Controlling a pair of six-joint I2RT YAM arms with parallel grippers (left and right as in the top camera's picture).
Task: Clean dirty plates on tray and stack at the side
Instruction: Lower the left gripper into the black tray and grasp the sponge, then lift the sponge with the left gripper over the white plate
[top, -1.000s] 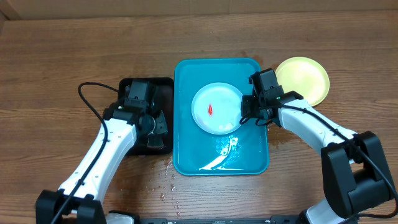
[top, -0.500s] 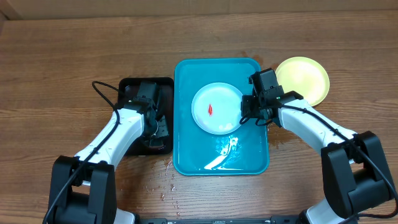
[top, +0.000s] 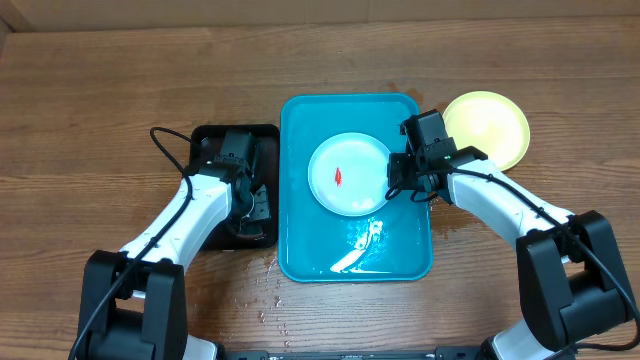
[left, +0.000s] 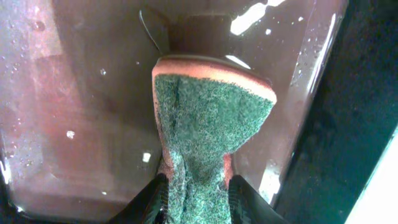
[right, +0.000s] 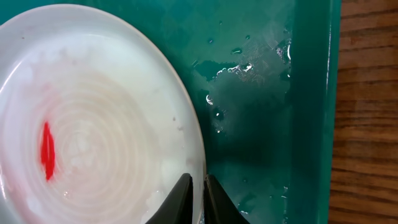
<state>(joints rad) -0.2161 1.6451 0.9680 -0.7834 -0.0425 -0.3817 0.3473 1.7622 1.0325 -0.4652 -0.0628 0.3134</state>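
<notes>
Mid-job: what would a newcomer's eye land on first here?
The red smear at the centre of the pale mint-white round plastic plate in the large teal-blue rectangular plastic tray, its rim pinched by the right gripper. Next, the green scouring sponge squeezed in the left gripper over the black rectangular tray, and the pale yellow-green round plate on the wood at upper right.

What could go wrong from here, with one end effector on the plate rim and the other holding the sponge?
1. The right end effector pinches only the wet rim of the white plate; scrubbing could knock it free.
2. The left end effector grips the sponge by one end; it may twist or pull out.
3. Water pooled in the teal tray could splash onto the table.
</notes>
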